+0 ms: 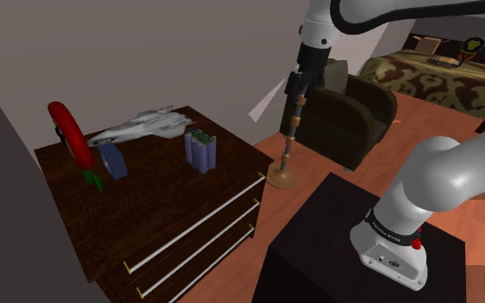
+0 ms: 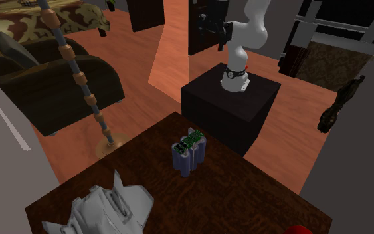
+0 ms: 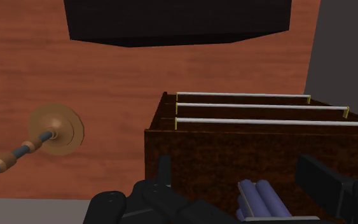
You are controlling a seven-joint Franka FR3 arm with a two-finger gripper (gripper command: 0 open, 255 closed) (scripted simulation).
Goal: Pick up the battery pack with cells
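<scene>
Battery pack [image 1: 201, 148]: bluish cells upright, green board on top, on dark wood worktop [image 1: 158, 207], centre-left of shoulder view, near edge above drawers. White model spaceship [image 1: 141, 129] behind it; blue box [image 1: 113, 160] further left. Claw [image 1: 298, 86] upper middle of frame, well apart from pack, fingers apart, gripping nothing. Floor lamp [image 1: 285, 172] beside worktop.

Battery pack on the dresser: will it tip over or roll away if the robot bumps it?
The battery pack stands upright, taller than wide, so a push near its top would probably tip it. Tipped over, its round cells might roll a little on the flat dresser. It looks stiff, not floppy.
</scene>
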